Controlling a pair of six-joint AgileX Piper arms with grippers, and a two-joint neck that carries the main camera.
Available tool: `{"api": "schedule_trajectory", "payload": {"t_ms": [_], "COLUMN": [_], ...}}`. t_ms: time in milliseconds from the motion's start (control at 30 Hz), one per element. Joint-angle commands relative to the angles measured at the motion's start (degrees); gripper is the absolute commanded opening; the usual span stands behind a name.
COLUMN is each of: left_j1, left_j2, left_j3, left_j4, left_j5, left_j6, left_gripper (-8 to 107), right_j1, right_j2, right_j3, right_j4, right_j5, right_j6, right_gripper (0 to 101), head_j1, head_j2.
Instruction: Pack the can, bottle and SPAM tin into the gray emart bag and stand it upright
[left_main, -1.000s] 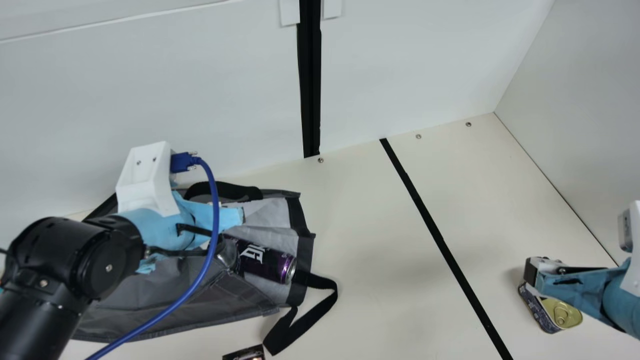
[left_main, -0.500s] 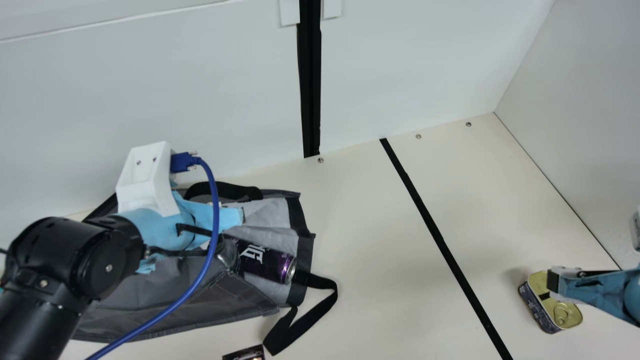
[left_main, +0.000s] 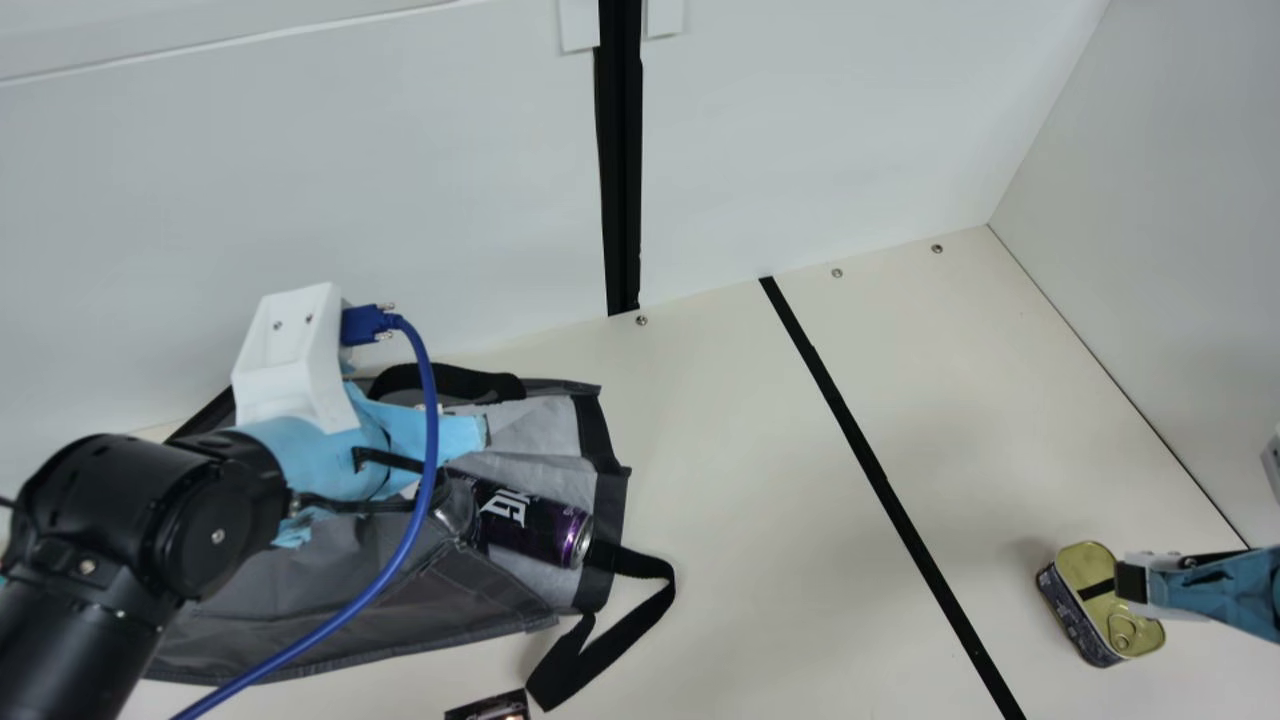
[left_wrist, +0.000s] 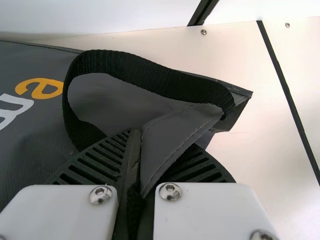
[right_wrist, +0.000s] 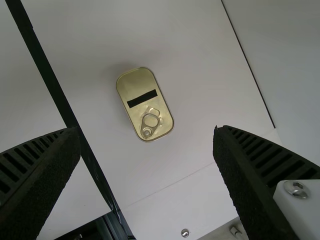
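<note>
The gray bag (left_main: 350, 590) lies on its side at the left, its mouth facing right. My left gripper (left_main: 468, 436) is at the mouth's upper side; in the left wrist view that gripper (left_wrist: 150, 162) is shut on a fold of bag fabric beside the black handle. Just inside the mouth is the purple can (left_main: 530, 522), lying beside a shiny, partly covered object that I cannot identify for certain. The SPAM tin (left_main: 1105, 607) rests at the right, its gold pull-tab lid up. My right gripper (left_main: 1130, 582) is over its right side. In the right wrist view, the tin (right_wrist: 144, 104) lies beyond that gripper (right_wrist: 146, 131), open and holding nothing.
A small dark object (left_main: 490, 707) shows at the main view's bottom edge. The bag's lower strap (left_main: 625, 610) loops onto the table. A black tape line (left_main: 880, 480) crosses between bag and tin. White walls stand behind and at the right.
My right gripper has moved right across the tin, uncovering more of its lid. The left arm, bag, can and tin have stayed put.
</note>
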Motion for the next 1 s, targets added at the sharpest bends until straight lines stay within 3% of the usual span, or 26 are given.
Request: {"api": "schedule_trajectory", "payload": {"t_ms": [0,600,967], "left_j1": [0.00,0.00,0.00], "left_j2": [0.00,0.00,0.00], "left_j3": [0.00,0.00,0.00], "left_j4": [0.00,0.00,0.00], "left_j5": [0.00,0.00,0.00], "left_j6": [0.00,0.00,0.00], "left_gripper": [-8,-8,-8], "right_j1": [-1.08,-7.12,-8.45], "right_j2": [1.13,11.83,16.75], "right_j3": [0.15,1.45,1.56], "right_j4": [1.01,5.86,5.89], "right_j5": [0.13,0.13,0.13], "right_j6": [-3.22,-22.83,-29.51], "right_gripper": [95,95,95], "head_j1": [-1.30,-1.30,-1.30], "head_j2": [-0.14,-0.14,-0.14]}}
